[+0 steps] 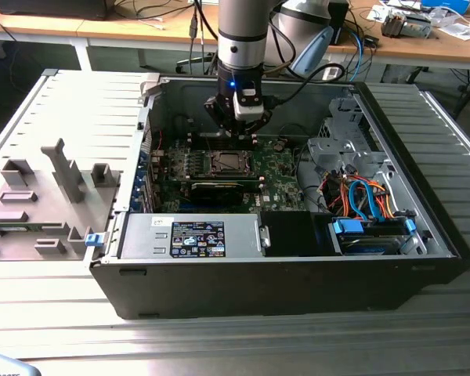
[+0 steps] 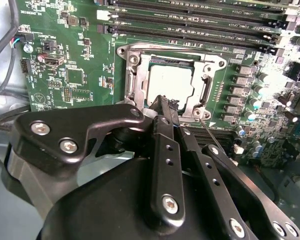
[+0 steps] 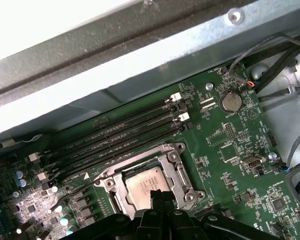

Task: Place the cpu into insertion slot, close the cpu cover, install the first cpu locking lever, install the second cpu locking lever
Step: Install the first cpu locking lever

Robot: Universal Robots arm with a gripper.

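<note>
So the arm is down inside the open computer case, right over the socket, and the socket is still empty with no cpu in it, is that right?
Not quite. The arm is inside the open case over the socket, but the socket is not empty: the cpu already sits in it, its silver face showing through the cover in both wrist views.

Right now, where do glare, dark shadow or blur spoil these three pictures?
In the first wrist view, the top corner is washed out white above the case wall; in the second wrist view, the gripper looms dark and soft close to the lens, while the cpu shines pale; in the exterior view, the insertion slot sits in shade under the arm.
</note>
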